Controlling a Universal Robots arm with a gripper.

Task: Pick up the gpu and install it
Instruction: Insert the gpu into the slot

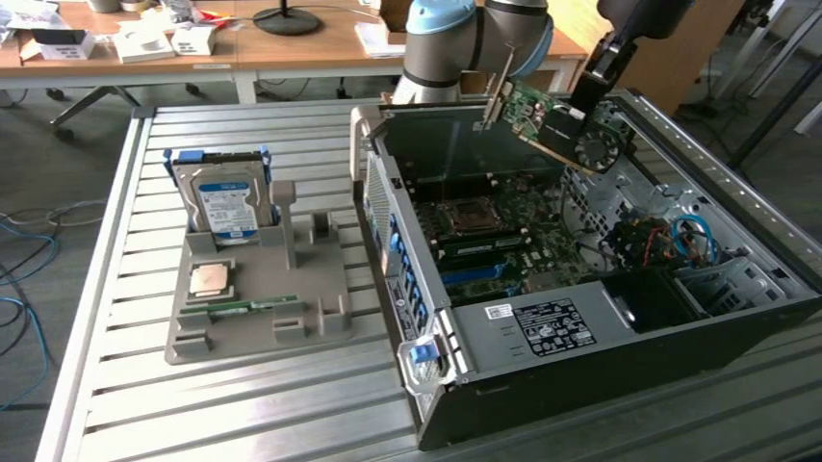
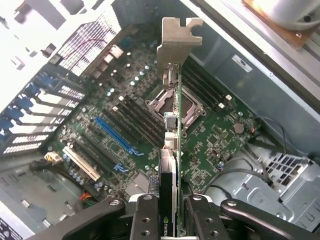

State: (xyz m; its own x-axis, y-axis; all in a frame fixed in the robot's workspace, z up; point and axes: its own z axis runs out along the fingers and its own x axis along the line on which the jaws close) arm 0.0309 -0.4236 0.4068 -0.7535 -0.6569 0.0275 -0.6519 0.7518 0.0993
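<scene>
slatted metal table [image 1: 257, 404] carries an open computer case [image 1: 540, 385] lying on its side, with cluttered desks [image 1: 295, 43] behind it; the gripper [image 1: 587, 99] is pinching the gpu [image 1: 555, 120] by its upper edge, its fingers [image 2: 145, 216] pressed on either face of the thin card; the gpu hangs in the air over the far part of the case, tilted in the exterior view, above the motherboard [image 2: 215, 145] and touching nothing below it; seen from the wrist it runs edge-on, with its metal bracket [image 2: 177, 42] at the far end.

risks, as i judge them: the hold is on a narrow edge of a long card, so a knock could twist it between the pads; the bracket leads, and could catch on the case wall or its rear slot openings [image 2: 30, 125] if the card comes down tilted; the connector edge could land beside the blue slot [image 2: 117, 135] rather than in it, and pressing then would load the board; the card sits over the cpu socket [image 2: 176, 102], not over the slot, so it does not look lined up yet.

around it: coloured cables [image 1: 680, 241] bunch on the exterior view's right inside the case, near enough to snag; well apart, on the exterior view's left, a grey tray [image 1: 257, 332] holds a hard drive [image 1: 229, 197] upright, a cpu chip [image 1: 210, 279] and a memory stick [image 1: 244, 308], none in the way.
</scene>
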